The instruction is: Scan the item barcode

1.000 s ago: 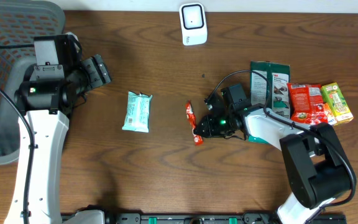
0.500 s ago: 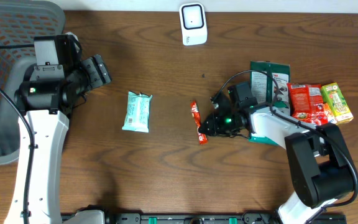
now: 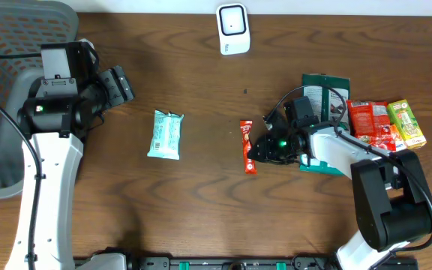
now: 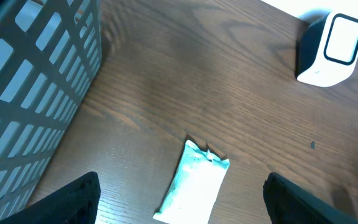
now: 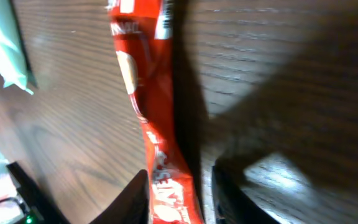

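The right tool (image 5: 179,200) is closing at 1 end of the red snack bar (image 3: 247,144), positioned right of centre on the table (image 3: 201,202), well apart from the scanner (image 3: 232,28). The left tool (image 4: 182,205) stands open and empty.

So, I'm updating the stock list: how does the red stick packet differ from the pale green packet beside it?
Shape: the narrow red foil snack packet is a slim stick; the flat pale green plastic packet is a wider rectangle. Colour: the stick is red, the rectangle mint and white. State: the red one lies at the tips of the right pincer; the green one lies free on the brown wooden table. Both are soft sealed wrappers.
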{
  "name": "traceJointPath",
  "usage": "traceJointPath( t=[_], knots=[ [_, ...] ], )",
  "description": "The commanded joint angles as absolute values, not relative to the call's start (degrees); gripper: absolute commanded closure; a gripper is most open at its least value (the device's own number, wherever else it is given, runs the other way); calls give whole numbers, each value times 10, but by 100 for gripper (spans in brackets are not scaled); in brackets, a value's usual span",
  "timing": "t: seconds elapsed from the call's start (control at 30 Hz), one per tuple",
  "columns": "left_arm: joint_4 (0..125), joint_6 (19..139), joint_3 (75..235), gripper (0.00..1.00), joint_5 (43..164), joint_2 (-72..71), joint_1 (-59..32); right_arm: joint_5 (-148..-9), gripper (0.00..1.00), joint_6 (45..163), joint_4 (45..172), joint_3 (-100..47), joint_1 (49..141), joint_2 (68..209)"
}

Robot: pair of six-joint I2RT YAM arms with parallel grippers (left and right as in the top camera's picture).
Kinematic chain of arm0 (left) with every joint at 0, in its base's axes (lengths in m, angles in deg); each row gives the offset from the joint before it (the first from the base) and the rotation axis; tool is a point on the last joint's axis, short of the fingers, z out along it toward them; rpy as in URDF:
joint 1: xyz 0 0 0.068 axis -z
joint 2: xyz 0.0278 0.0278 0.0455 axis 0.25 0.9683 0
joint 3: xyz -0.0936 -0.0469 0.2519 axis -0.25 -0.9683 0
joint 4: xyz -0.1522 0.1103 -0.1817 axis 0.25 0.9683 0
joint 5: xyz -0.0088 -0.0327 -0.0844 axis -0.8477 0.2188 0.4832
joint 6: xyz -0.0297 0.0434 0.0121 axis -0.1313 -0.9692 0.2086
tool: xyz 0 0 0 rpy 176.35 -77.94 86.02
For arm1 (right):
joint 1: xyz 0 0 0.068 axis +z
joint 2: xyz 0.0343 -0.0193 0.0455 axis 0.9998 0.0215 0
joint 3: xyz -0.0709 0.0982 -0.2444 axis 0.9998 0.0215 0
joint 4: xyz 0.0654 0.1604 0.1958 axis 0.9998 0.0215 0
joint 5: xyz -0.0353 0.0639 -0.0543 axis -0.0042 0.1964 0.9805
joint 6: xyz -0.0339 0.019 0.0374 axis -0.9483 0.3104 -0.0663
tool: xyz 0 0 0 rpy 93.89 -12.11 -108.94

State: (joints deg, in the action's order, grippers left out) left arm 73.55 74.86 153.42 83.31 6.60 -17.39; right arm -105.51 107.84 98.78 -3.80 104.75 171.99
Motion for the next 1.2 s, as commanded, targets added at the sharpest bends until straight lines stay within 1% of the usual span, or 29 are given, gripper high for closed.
traceJointPath(
  t=[0.0,0.07,0.13,0.2,0.23,0.33,0.53,0.73,0.97,1.17],
  knots=[
    [735,750,1541,15,826,68,-177,-1008,75,1069,999,-50,1034,1728],
    [735,750,1541,15,826,68,-177,-1034,77,1063,1006,-73,1027,1717],
    [736,750,1541,15,826,68,-177,-1054,82,1063,1007,-93,1021,1706],
    [735,750,1541,15,826,68,-177,-1080,97,1063,1005,-108,1013,1701],
    [735,750,1541,15,826,68,-177,-1098,99,1063,1003,-114,1010,1701],
    [735,750,1541,15,826,68,-177,-1135,99,1063,983,-115,1005,1702],
    [735,750,1541,15,826,68,-177,-1123,99,1063,936,-108,1015,1708],
    [735,750,1541,15,826,68,-177,-1108,99,1063,924,-108,1017,1737],
    [735,750,1541,15,826,68,-177,-1150,99,1054,904,-108,1019,1758],
    [735,750,1541,15,826,68,-177,-1156,99,1044,908,-108,1020,1758]
  ],
)
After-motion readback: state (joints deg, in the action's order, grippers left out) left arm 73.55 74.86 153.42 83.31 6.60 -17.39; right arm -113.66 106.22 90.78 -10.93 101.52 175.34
